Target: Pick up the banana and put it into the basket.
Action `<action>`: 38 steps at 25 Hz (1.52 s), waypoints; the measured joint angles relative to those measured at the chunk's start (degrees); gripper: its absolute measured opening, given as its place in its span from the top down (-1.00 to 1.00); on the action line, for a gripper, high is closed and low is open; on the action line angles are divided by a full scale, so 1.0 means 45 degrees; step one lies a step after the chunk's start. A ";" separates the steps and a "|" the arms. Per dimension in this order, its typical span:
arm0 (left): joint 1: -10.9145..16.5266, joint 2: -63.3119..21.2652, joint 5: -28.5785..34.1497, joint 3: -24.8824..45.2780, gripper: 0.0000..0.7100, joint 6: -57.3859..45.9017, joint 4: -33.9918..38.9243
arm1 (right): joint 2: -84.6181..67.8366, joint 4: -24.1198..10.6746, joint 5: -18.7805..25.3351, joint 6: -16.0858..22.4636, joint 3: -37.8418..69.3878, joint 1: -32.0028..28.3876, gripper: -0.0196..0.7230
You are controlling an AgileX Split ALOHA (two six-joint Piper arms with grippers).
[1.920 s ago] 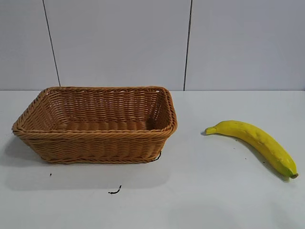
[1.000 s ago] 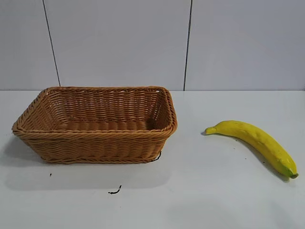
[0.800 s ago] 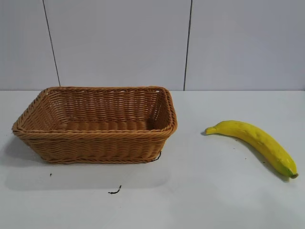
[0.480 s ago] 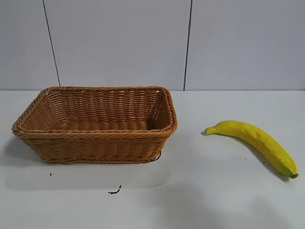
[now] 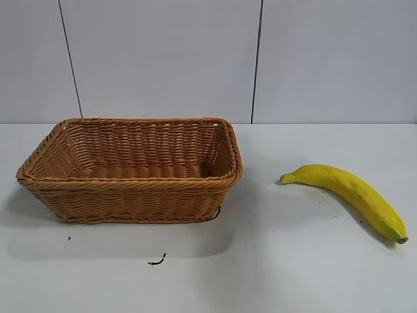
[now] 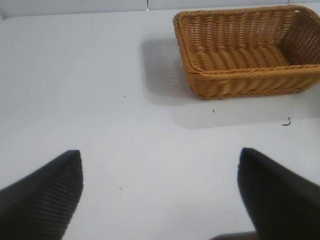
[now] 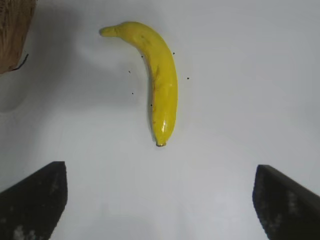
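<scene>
Exterior view: a white tabletop [image 5: 273,274] carries a rectangular tan-brown woven wicker basket [image 5: 130,171] with flared sides and a braided rim, standing empty on the left. Well apart on the right lies a long, gently curved yellow banana [image 5: 348,195] with a greenish end and small brown tip, flat on the surface, stem toward the basket. Neither arm enters this view.

Right wrist view: the right hand [image 7: 160,200], fingers spread wide apart, hovers above the banana [image 7: 159,80], which lies lengthwise ahead of the opening and untouched. The step in hand is probably the approach. A sound grasp would centre the hand over the thick middle of the fruit and close across its width, not along its curve, with the fingers low enough to avoid a roll.

Left wrist view: the left hand [image 6: 160,197], fingers likewise apart, is idle near the basket [image 6: 247,50]; its height above the tabletop is hard to judge.
</scene>
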 joint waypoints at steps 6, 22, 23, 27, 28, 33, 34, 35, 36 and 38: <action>0.0000 0.0000 0.0000 0.0000 -0.79 0.0000 0.0000 | 0.1858 -0.0019 -0.0609 -0.0173 -0.0034 0.0368 -0.91; 0.0000 0.0000 0.0000 0.0000 -0.79 0.0000 0.0000 | 0.4950 -0.0698 -0.3081 -0.0016 -0.0044 0.0368 -0.91; 0.0000 0.0000 0.0000 0.0000 -0.79 0.0000 0.0000 | 0.4976 -0.0698 -0.3156 -0.0004 -0.0044 0.0368 -0.91; 0.0000 0.0000 0.0000 0.0000 -0.79 0.0000 0.0000 | 0.4968 -0.0686 -0.3389 0.0067 -0.0044 0.0368 -0.91; 0.0000 0.0000 0.0000 0.0000 -0.79 0.0000 0.0000 | 0.4968 -0.0674 -0.3389 0.0084 -0.0044 0.0368 -0.91; 0.0000 0.0000 0.0000 0.0000 -0.79 0.0000 0.0000 | 0.4968 -0.0674 -0.3418 0.0084 -0.0044 0.0368 -0.91; 0.0000 0.0000 0.0000 0.0000 -0.79 0.0000 0.0000 | 0.4979 -0.0674 -0.3418 0.0084 -0.0044 0.0368 -0.91; 0.0000 0.0000 0.0000 0.0000 -0.79 0.0000 0.0000 | 0.4996 -0.0674 -0.3418 0.0084 -0.0044 0.0368 -0.91; 0.0000 0.0000 0.0000 0.0000 -0.79 0.0000 0.0000 | 0.5051 -0.0674 -0.3418 0.0084 -0.0044 0.0368 -0.91; 0.0000 0.0000 0.0000 0.0000 -0.79 0.0000 0.0000 | 0.5232 -0.0662 -0.3488 0.0084 -0.0044 0.0368 -0.91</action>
